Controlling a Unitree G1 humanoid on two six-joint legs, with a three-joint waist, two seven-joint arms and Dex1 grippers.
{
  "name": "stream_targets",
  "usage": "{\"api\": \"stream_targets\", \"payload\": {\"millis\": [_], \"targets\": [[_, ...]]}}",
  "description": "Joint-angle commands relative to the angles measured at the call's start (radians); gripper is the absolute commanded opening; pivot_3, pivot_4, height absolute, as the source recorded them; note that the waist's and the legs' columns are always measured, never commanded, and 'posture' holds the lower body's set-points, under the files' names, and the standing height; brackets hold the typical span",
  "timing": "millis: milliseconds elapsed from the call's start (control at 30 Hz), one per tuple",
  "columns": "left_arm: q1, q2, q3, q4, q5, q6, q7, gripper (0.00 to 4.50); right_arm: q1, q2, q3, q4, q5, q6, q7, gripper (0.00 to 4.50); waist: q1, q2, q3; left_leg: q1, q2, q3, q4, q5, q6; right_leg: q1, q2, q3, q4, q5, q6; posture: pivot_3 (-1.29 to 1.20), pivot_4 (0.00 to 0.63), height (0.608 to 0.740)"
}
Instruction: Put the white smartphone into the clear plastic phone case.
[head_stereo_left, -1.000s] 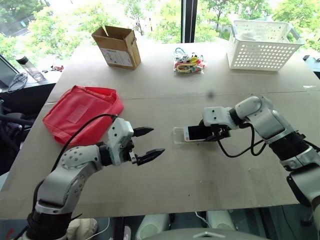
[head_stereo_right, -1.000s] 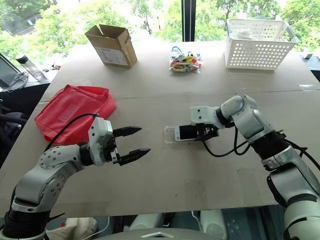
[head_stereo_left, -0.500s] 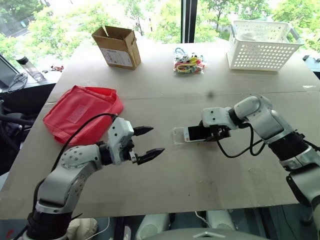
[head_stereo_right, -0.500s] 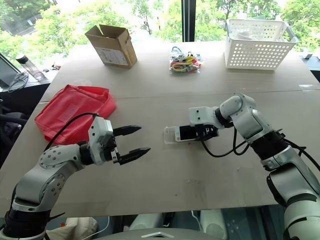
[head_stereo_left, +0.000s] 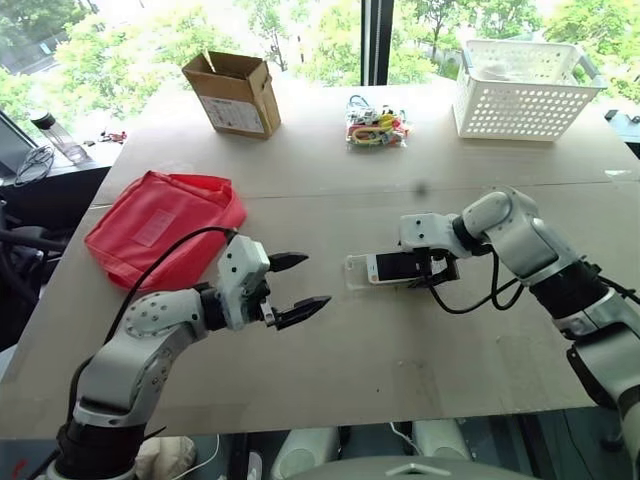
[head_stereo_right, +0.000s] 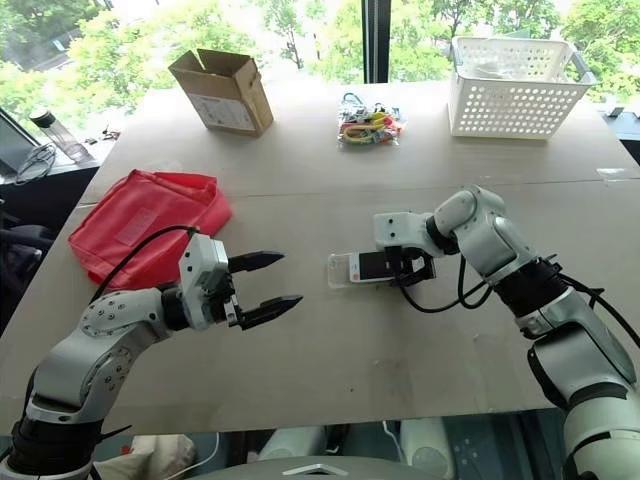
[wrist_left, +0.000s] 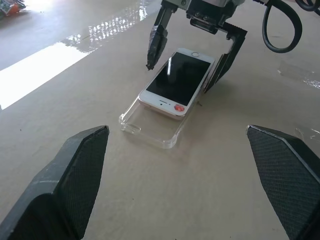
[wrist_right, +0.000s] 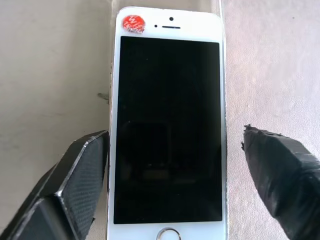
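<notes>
The white smartphone (wrist_left: 177, 80) lies screen up on the table, with a red dot near its speaker end. That end rests over the clear plastic phone case (wrist_left: 145, 127), which sticks out beyond it toward my left gripper. My right gripper (head_stereo_left: 432, 268) stands open, angled down over the phone's home-button end. Its black fingers (wrist_right: 82, 175) flank the phone's long edges with a small gap on each side. My left gripper (head_stereo_left: 313, 280) hovers open and empty above the table, left of the case and pointing toward it.
A red cloth bag (head_stereo_left: 165, 225) lies at the left. A cardboard box (head_stereo_left: 232, 92), a bundle of colourful items (head_stereo_left: 378, 125) and a white basket (head_stereo_left: 520, 90) stand along the far side. The table's front edge (head_stereo_left: 330, 415) runs below both arms.
My right gripper's fingers have spread apart and let go of the phone, which now lies on the case. The left arm has not moved.
</notes>
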Motion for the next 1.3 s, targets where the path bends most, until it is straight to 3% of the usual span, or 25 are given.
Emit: {"api": "stream_targets", "payload": {"millis": [33, 167, 300, 467, 500, 767, 900, 1100, 1200, 1300], "targets": [[0.007, 0.005, 0.010, -0.027, -0.005, -0.018, 0.003, 4.50, 0.000, -0.036, -0.038, -0.070, -0.012, 0.012, -0.020, 4.48, 0.000, 0.000, 0.000, 0.000, 0.000, 0.000, 0.000, 0.000, 0.000, 0.000, 0.000, 0.000, 0.000, 0.000, 0.000, 0.00, 0.150, 0.740], [0.008, 0.003, 0.007, -0.026, -0.004, -0.021, 0.004, 4.50, 0.013, -0.037, -0.101, -0.123, 0.081, 0.107, 0.001, 4.48, 0.001, 0.000, 0.000, 0.000, 0.000, 0.000, -0.001, 0.000, 0.000, 0.000, 0.000, 0.000, 0.000, 0.000, 0.000, 0.00, 0.150, 0.740], [0.004, 0.005, 0.004, -0.019, -0.003, -0.024, -0.001, 4.50, 0.025, -0.035, -0.143, -0.191, 0.172, 0.209, 0.022, 2.80, -0.001, 0.000, 0.000, 0.000, 0.001, 0.000, -0.001, 0.000, 0.000, 0.000, -0.001, 0.000, 0.000, 0.000, 0.000, 0.00, 0.150, 0.740], [-0.003, 0.009, 0.004, -0.010, -0.002, -0.026, -0.007, 4.50, 0.040, 0.013, -0.134, -0.211, 0.214, 0.270, -0.040, 0.30, -0.002, 0.000, 0.000, 0.000, 0.001, 0.000, -0.001, 0.000, 0.000, 0.000, -0.001, 0.000, 0.000, 0.000, 0.000, 0.00, 0.150, 0.740], [-0.003, 0.010, 0.005, -0.009, -0.002, -0.026, -0.009, 4.50, 0.049, 0.037, -0.120, -0.204, 0.205, 0.271, -0.072, 0.11, -0.002, 0.000, 0.000, 0.000, 0.001, 0.000, -0.001, 0.000, 0.000, 0.000, -0.001, 0.000, 0.000, 0.000, 0.000, 0.00, 0.150, 0.740], [-0.011, 0.009, -0.001, -0.010, -0.001, -0.022, -0.004, 4.50, 0.138, 0.064, 0.059, -0.063, 0.058, 0.158, -0.179, 0.04, 0.001, -0.001, -0.003, 0.002, 0.001, 0.002, -0.002, 0.000, 0.000, 0.001, 0.000, 0.001, 0.000, 0.000, 0.000, 0.00, 0.150, 0.740], [-0.007, 0.009, 0.000, -0.008, 0.003, -0.024, 0.001, 4.50, 0.151, 0.059, 0.005, -0.109, 0.096, 0.167, -0.190, 0.04, 0.003, -0.003, -0.004, 0.005, 0.001, 0.001, -0.002, 0.000, -0.001, 0.003, 0.001, 0.000, 0.000, 0.000, 0.000, 0.00, 0.150, 0.740], [-0.010, -0.008, -0.025, 0.005, 0.028, -0.029, 0.026, 4.50, 0.180, 0.080, -0.190, -0.264, 0.273, 0.201, -0.199, 0.04, 0.005, -0.002, -0.003, 0.004, 0.001, 0.000, -0.002, 0.000, -0.004, 0.003, 0.001, 0.000, 0.000, 0.001, -0.001, 0.00, 0.150, 0.740], [-0.022, -0.021, -0.043, 0.029, 0.054, -0.024, 0.055, 3.73, 0.206, 0.073, -0.282, -0.363, 0.329, 0.285, -0.255, 0.00, 0.003, -0.001, -0.002, 0.002, 0.002, 0.000, -0.002, 0.001, -0.002, 0.000, 0.001, 0.001, 0.000, 0.001, -0.002, 0.00, 0.150, 0.740], [-0.032, -0.031, -0.080, 0.062, 0.085, -0.028, 0.064, 2.32, 0.267, 0.020, -0.333, -0.450, 0.325, 0.337, -0.317, 0.00, 0.008, -0.001, -0.002, 0.002, 0.002, 0.000, -0.005, 0.001, -0.002, 0.000, 0.000, 0.000, -0.001, 0.001, -0.002, 0.00, 0.150, 0.740]]}}
